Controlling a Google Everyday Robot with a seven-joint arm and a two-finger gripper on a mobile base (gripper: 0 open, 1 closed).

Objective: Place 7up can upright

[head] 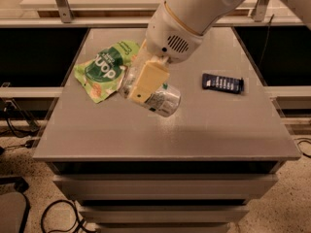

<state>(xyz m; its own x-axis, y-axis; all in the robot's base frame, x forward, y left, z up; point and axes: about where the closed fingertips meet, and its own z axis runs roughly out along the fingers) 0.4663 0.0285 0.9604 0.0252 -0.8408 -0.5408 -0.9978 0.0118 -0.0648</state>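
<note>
The 7up can (161,100) is a silvery can with green lettering. It is held on its side, tilted, above the grey table (194,130), with one shiny end pointing lower right. My gripper (146,84) is shut on the 7up can, its cream fingers (148,81) across the can's middle. The white arm comes down from the upper right and hides the far part of the table.
A green snack bag (104,69) lies flat at the left, just beside the can's left end. A dark blue bar wrapper (222,83) lies at the right. The table's front edge runs below the can.
</note>
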